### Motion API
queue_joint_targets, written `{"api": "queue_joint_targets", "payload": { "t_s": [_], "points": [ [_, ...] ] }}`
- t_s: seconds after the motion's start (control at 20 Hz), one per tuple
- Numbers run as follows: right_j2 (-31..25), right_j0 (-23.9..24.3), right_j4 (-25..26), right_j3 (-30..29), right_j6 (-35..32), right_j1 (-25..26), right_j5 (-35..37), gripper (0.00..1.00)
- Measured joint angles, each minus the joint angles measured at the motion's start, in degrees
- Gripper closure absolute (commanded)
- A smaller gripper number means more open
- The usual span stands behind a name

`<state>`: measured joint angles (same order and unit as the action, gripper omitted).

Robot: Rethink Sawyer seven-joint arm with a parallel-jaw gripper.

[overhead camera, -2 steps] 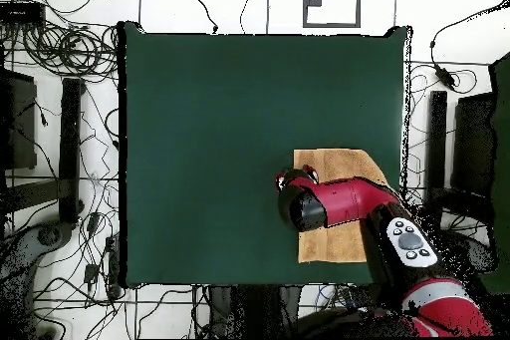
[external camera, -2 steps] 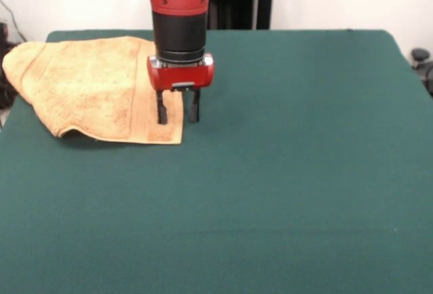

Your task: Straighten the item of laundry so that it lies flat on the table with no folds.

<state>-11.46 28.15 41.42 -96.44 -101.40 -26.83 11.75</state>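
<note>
1. The table [external camera, -2 steps: 284,192] was the largest thing there, a wide rectangle with a dark green felt-like top, bare over most of its surface.
2. The red and black arm [external camera, -2 steps: 177,10] came down from above in the front view; in the overhead view it reached in across the table's robot-side edge and covered part of the towel.
3. The towel [external camera, -2 steps: 88,84], orange-tan terry cloth, lay at the table's far left corner in the front view. One rounded end reached that corner and seemed to run slightly over the left edge. It was not flat: the near left edge curled up in a fold and cast a shadow, and the outline was uneven. A woven band ran close to its right hem.
4. The gripper [external camera, -2 steps: 177,110] pointed straight down over the towel's near right corner. Its two dark fingers [external camera, -2 steps: 162,110] stood apart, released and holding nothing, one over the cloth beside the hem, the other just past the edge over green felt.
</note>
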Motion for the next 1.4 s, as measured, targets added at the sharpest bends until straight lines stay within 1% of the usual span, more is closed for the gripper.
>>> {"api": "queue_joint_targets", "payload": {
  "t_s": [0.05, 0.15, 0.8, 1.0, 1.4],
  "points": [
    [0.5, -0.5, -0.4, 0.2, 0.0, 0.1, 0.0, 1.0],
    [1.3, -1.1, -1.2, 0.6, 0.0, 0.3, 0.0, 1.0],
    [2.1, -1.4, -4.1, 0.7, 0.0, 0.5, 0.0, 1.0],
    [3.0, -2.1, -5.7, 0.8, 0.0, 0.7, 0.0, 1.0],
    [4.7, -3.1, -12.0, 1.0, 0.0, 1.2, 1.0, 1.0]
  ]
}}
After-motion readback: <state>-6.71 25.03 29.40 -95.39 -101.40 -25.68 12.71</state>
